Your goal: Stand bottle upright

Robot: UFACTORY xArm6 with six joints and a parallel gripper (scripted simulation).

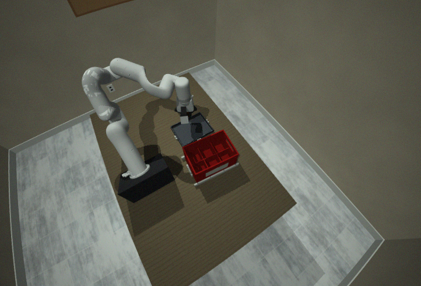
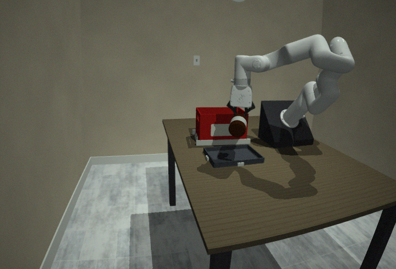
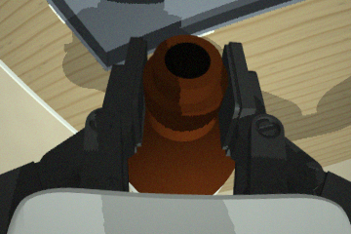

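Brown bottle is clamped between the gripper fingers and held in the air above the dark tray, clear of its floor. Its long axis lies roughly horizontal: the wrist view looks into the open mouth, and the flat base faces the exterior camera. From the black base the white arm arches over the tabletop, its last link pointing straight down. Red crate stands just beside the tray.

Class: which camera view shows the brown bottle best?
The wrist view: the brown bottle fills it, neck clamped in the claw. The exterior view shows only its round base; from the top view it cannot be made out.
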